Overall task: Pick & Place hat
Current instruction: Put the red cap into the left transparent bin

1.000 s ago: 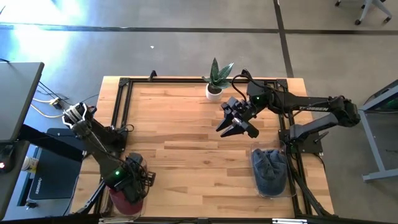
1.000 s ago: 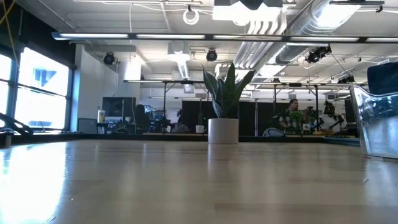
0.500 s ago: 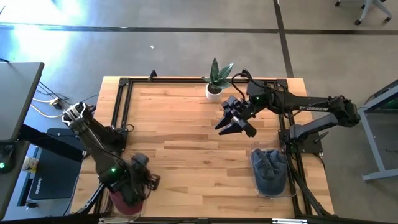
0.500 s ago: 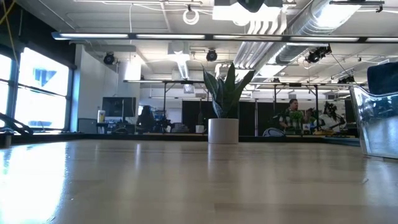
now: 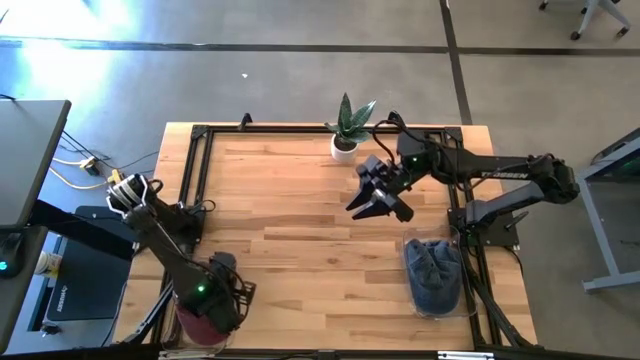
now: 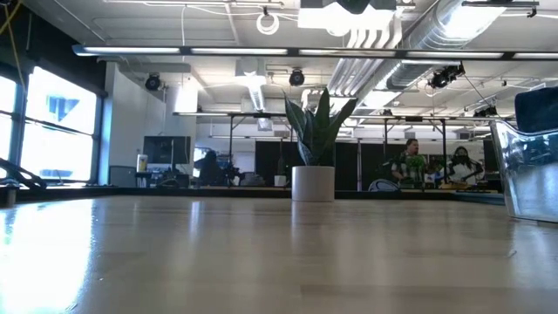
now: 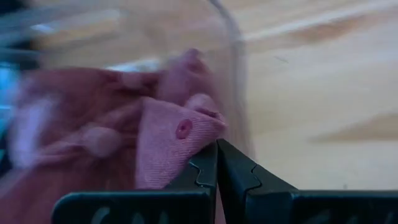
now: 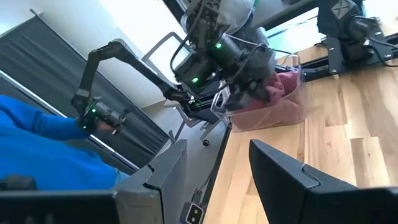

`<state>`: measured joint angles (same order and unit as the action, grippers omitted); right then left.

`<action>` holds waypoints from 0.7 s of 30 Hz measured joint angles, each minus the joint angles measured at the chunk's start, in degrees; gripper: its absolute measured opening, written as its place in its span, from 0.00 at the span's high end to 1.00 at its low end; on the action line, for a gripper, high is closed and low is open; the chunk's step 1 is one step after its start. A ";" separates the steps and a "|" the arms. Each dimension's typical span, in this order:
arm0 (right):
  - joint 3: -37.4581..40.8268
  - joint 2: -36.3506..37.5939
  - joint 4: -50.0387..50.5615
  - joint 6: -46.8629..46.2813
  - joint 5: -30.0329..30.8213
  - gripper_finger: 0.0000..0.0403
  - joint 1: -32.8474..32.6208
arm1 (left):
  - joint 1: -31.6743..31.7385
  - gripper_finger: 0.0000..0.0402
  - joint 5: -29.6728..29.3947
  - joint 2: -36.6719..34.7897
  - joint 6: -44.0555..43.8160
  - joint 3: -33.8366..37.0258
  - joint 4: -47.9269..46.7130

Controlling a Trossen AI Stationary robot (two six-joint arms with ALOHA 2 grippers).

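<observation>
A pink hat (image 7: 124,137) lies crumpled in a clear bin (image 7: 233,43) at the table's near left corner. In the high view it shows as a maroon patch (image 5: 200,325) under my left gripper (image 5: 215,300), which is shut at the hat's fabric (image 8: 283,81). A blue hat (image 5: 435,275) lies in a second clear bin (image 5: 408,270) near the table's right edge. My right gripper (image 5: 372,205) hangs open above the table's far middle, clear of both hats. My left gripper (image 7: 216,163) has its two fingers shut together on a folded corner of the pink hat (image 7: 199,127), close to a small eyelet (image 7: 183,129), coming from above into the bin. The fingers cover the seam of the pinch. The rest of the hat lies bunched in the bin.
A potted plant (image 5: 346,128) stands at the far edge, just beyond my right gripper. A black frame (image 5: 195,180) runs along the table's edges. Bare wood (image 5: 290,240) lies between the two bins. People sit at desks in the room beyond (image 6: 410,166).
My left arm has swung, carrying its gripper a little toward the table's near edge over the pink hat's bin. The right arm has kept still.
</observation>
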<state>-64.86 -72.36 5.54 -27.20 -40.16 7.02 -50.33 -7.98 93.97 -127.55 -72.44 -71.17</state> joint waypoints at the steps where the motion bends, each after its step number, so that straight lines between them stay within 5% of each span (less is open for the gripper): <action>1: 0.00 0.00 0.00 0.02 0.00 0.59 -0.26 | 0.00 1.00 0.49 0.11 -0.17 0.00 -1.59; 13: 0.00 0.00 0.15 0.49 0.17 0.59 -1.08 | 0.09 1.00 -5.39 0.81 -0.30 -2.57 -3.66; 21: 0.00 0.00 0.02 2.35 0.17 0.59 -1.08 | 0.05 1.00 4.74 -5.37 -0.50 -11.18 -10.74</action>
<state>-64.86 -72.36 5.56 -24.85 -39.99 5.93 -50.28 -3.24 88.60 -128.05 -83.62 -81.91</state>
